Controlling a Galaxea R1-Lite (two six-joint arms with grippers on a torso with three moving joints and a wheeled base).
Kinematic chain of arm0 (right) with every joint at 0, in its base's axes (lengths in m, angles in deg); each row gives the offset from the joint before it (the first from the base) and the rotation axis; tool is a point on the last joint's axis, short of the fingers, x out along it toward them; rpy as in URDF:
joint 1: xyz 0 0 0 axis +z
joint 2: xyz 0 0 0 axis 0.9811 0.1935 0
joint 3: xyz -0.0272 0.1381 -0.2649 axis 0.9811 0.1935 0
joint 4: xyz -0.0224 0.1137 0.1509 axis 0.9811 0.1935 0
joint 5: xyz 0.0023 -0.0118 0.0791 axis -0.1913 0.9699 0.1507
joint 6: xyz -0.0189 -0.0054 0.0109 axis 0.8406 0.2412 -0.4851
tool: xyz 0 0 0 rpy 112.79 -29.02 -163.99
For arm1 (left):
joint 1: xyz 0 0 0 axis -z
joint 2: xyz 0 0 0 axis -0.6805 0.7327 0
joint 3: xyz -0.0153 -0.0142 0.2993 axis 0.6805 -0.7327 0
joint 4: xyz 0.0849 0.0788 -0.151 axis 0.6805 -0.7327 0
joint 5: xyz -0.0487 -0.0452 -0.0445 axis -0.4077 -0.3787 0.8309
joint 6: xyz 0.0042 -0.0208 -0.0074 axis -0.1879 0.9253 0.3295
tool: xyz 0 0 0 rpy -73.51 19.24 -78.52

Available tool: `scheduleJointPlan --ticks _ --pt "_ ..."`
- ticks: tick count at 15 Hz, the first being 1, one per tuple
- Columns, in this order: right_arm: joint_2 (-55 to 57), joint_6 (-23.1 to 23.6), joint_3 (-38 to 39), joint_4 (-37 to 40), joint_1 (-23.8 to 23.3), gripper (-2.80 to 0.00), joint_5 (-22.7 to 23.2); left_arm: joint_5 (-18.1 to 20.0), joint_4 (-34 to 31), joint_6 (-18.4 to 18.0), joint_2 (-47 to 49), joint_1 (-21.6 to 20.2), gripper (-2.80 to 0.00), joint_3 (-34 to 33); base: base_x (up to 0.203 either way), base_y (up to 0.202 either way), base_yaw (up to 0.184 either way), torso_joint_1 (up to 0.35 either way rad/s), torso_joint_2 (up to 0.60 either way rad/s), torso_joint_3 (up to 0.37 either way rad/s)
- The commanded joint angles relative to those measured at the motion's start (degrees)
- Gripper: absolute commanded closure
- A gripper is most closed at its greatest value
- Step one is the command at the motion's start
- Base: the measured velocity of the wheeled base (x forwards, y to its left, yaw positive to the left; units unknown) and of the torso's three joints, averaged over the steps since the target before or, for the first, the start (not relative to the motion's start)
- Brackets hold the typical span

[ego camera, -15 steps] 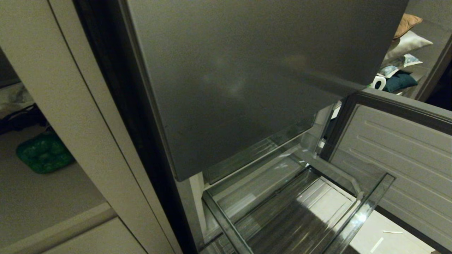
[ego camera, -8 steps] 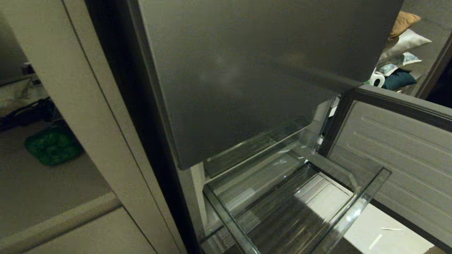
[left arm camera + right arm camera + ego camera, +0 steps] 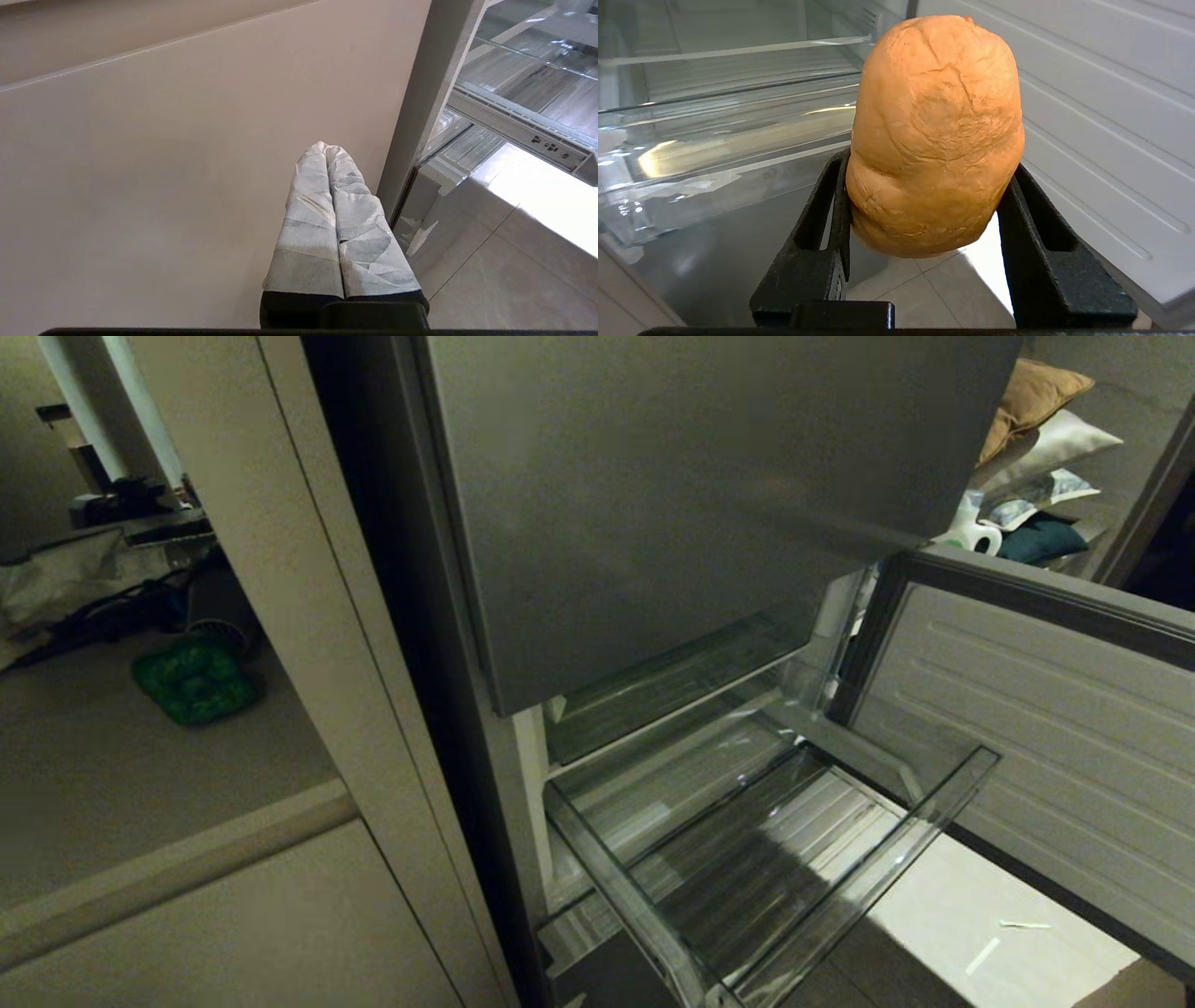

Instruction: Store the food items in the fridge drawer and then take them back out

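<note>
One food item sits clamped in my right gripper, with the fridge drawer pulled out.

My right gripper's two black fingers press the tan, cracked, rough-skinned lump from both sides, holding it clear above the tiled floor, outside the drawer's clear front lip and beside the ribbed white inner face of the open lower door. My left gripper has its wrapped fingers pressed together, holding nothing, in front of a beige cabinet panel next to the fridge. From the head camera the drawer's ribbed floor shows no items, under the grey upper door.
</note>
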Motion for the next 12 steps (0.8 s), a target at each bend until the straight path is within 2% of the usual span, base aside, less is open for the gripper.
scheduleJointPlan --ticks 1,6,12 --pt "-0.02 0.14 1.78 -0.06 0.01 0.0 0.02 -0.01 0.04 0.02 0.09 0.0 0.0 0.0 0.0 0.0 0.0 0.0 0.0 0.0" --pt "-0.02 0.32 1.78 -0.15 0.01 0.0 0.02 -0.01 0.04 0.02 0.09 0.0 0.0 0.0 0.0 -0.001 0.01 0.0 0.0 0.0" --pt "-0.02 0.23 1.78 -0.15 0.01 0.0 0.02 -0.01 0.04 0.02 0.09 0.0 0.0 0.0 0.0 -0.007 0.163 0.001 0.0 0.001"
